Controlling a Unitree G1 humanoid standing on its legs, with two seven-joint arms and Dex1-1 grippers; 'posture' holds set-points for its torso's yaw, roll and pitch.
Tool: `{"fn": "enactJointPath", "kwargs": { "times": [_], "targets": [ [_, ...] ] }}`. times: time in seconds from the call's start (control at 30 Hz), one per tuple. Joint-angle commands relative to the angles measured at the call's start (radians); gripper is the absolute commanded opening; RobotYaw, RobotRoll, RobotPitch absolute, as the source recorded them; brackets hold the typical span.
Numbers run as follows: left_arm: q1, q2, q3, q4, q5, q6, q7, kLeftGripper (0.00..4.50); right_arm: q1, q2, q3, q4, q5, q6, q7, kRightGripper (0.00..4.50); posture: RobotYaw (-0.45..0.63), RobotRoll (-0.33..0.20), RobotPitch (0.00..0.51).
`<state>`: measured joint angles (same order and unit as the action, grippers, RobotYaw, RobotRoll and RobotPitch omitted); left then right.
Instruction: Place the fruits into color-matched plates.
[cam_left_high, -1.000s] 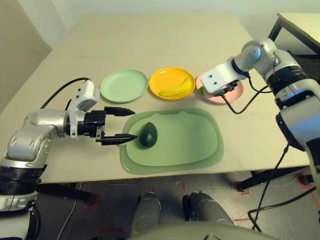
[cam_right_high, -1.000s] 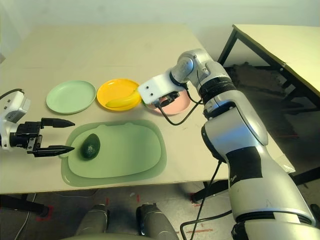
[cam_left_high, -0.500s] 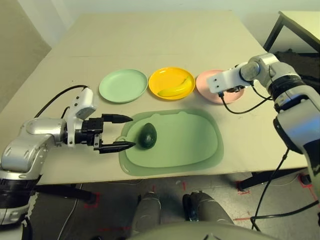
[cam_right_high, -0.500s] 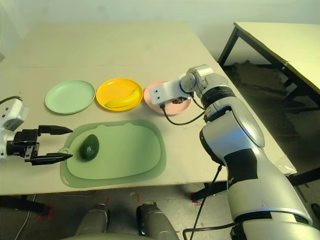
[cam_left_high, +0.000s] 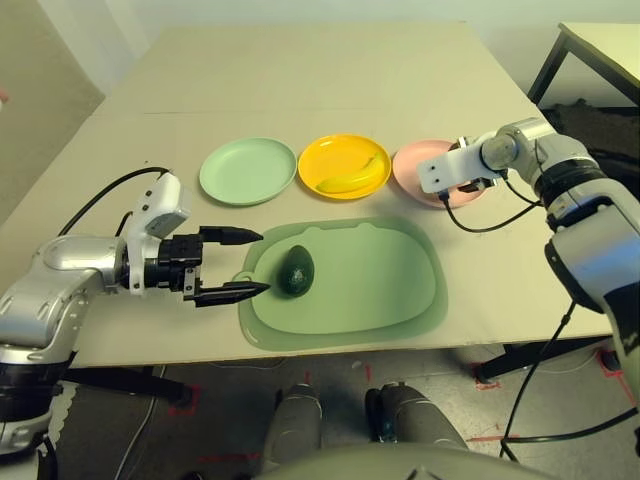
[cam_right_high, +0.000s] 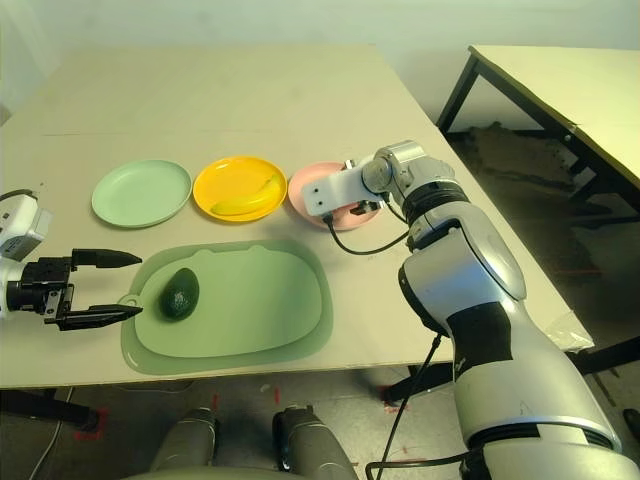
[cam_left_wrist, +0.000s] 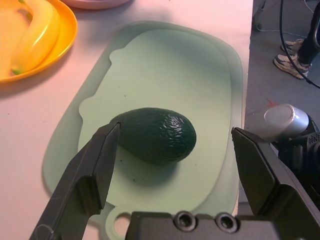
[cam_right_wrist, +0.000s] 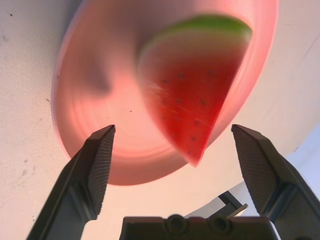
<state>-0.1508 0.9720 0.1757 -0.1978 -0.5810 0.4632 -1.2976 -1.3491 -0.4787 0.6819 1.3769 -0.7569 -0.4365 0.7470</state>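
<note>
Beige wooden table (cam_left_high: 330, 75) carries everything you need. Biggest item on it is the large rounded-rectangle green mat (cam_left_high: 370, 290), near the front edge. Behind it, three round shallow plastic plates in a row: mint green plate (cam_left_high: 247, 171) on the left, yellow plate (cam_left_high: 344, 165) in the middle, pink plate (cam_left_high: 418, 165) on the right, partly hidden behind your right wrist.

Your left gripper (cam_left_high: 244, 263) sits at the mat's left edge, black fingers spread wide and pointing right, nothing between them. The dark green egg-shaped toy avocado (cam_left_high: 296, 270) lies on the mat just beyond the fingertips, not touching. In the left wrist view the avocado (cam_left_wrist: 155, 134) lies in line with the gap, closer to one finger (cam_left_wrist: 92, 172) than the other, its near end about level with that tip.

Your right gripper (cam_right_wrist: 172, 162) is over the pink plate (cam_right_wrist: 100, 100), jaws wide apart and holding nothing. The red toy watermelon wedge with green rind (cam_right_wrist: 192, 95) lies in that plate, pointed end towards the gripper, clear of both fingers.

Curved yellow toy banana (cam_left_high: 352, 177) lies in the yellow plate, well away from both grippers. Mint green plate holds nothing.
</note>
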Motion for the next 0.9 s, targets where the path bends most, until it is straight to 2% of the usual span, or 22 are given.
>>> {"fn": "enactJointPath", "kwargs": {
  "times": [0.03, 0.17, 0.3, 0.43, 0.53, 0.6, 0.7, 0.8, 0.9],
  "targets": [
    [-0.010, -0.004, -0.021, -0.004, 0.005, 0.001, 0.001, 4.50, 0.015, -0.008, -0.001, 0.002, -0.013, -0.012, -0.003, 4.46, 0.11, 0.000, 0.109],
    [-0.023, -0.007, -0.026, 0.008, 0.010, -0.004, 0.000, 4.50, -0.012, -0.036, -0.009, -0.004, -0.007, -0.045, 0.038, 4.46, 0.11, 0.000, 0.107],
    [-0.020, 0.000, -0.021, 0.016, 0.014, -0.014, -0.008, 4.50, -0.062, -0.087, -0.069, -0.023, 0.064, -0.106, 0.204, 4.46, 0.11, 0.000, 0.107],
    [-0.012, 0.010, -0.003, 0.034, 0.027, -0.036, -0.008, 4.50, -0.099, -0.144, -0.247, -0.072, 0.277, -0.070, 0.540, 4.46, 0.10, 0.000, 0.101],
    [-0.011, 0.020, 0.004, 0.055, 0.043, -0.059, -0.009, 4.50, -0.067, -0.178, -0.391, -0.183, 0.460, 0.098, 0.732, 4.46, 0.09, 0.000, 0.096],
    [-0.013, 0.032, 0.001, 0.064, 0.054, -0.073, -0.019, 4.50, 0.023, -0.210, -0.470, -0.352, 0.576, 0.265, 0.816, 4.46, 0.09, 0.000, 0.093],
    [-0.027, 0.052, -0.014, 0.085, 0.078, -0.105, -0.042, 4.50, 0.263, -0.259, -0.567, -0.798, 0.766, 0.650, 0.863, 4.46, 0.08, 0.000, 0.092],
    [-0.054, 0.060, -0.026, 0.107, 0.087, -0.118, -0.062, 4.50, 0.473, -0.258, -0.671, -1.187, 0.924, 0.998, 0.766, 4.46, 0.07, 0.000, 0.091],
    [-0.075, 0.073, -0.047, 0.135, 0.122, -0.155, -0.084, 4.50, 0.649, -0.237, -0.745, -1.444, 1.024, 1.136, 0.652, 4.46, 0.06, 0.000, 0.088]
  ]
}}
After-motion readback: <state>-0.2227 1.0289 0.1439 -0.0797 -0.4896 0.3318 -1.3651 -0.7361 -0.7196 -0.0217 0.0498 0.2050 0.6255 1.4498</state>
